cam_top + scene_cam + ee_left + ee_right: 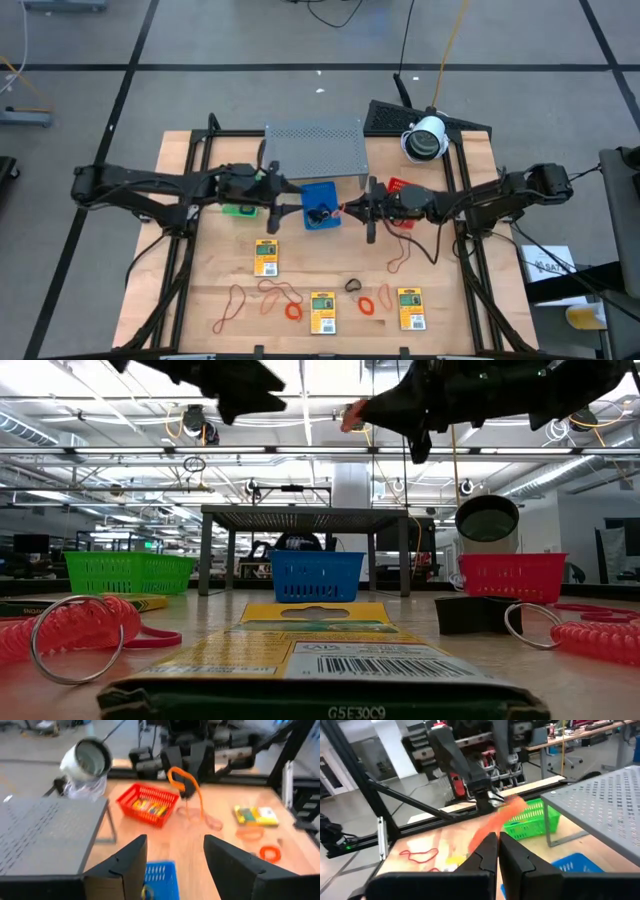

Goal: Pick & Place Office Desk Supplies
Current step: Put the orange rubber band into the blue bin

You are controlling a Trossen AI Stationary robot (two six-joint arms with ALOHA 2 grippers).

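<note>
The right tool (350, 209) hangs above the tabletop (300, 280) just past the blue tray's (321, 193) right edge, its 2 fingers (490, 851) pressed together on a thin orange rubber band (186, 782); in the left wrist view the band droops from the fingertips in a long loop toward the wood, and in the right wrist view it stretches forward from between the closed fingers. The left tool (277, 205) hovers at the left side of the blue tray, in front of the grey perforated shelf (313, 148), with its fingers (127, 862) half open and nothing between them. The green tray (239, 209) sits partly under the left arm, and the red tray (398, 186) lies just behind the right tool, with some yellow and red items inside as seen from the left wrist. On the front half of the tabletop lie 3 yellow packets (266, 257), 1 nearer the middle and 2 in a row toward the front edge. Loose rubber bands (280, 292) lie at front left, 2 coiled orange rings (368, 304) sit among the front packets, a small dark clip (353, 286) rests between them, and another thin band (399, 258) lies right of centre.
</note>
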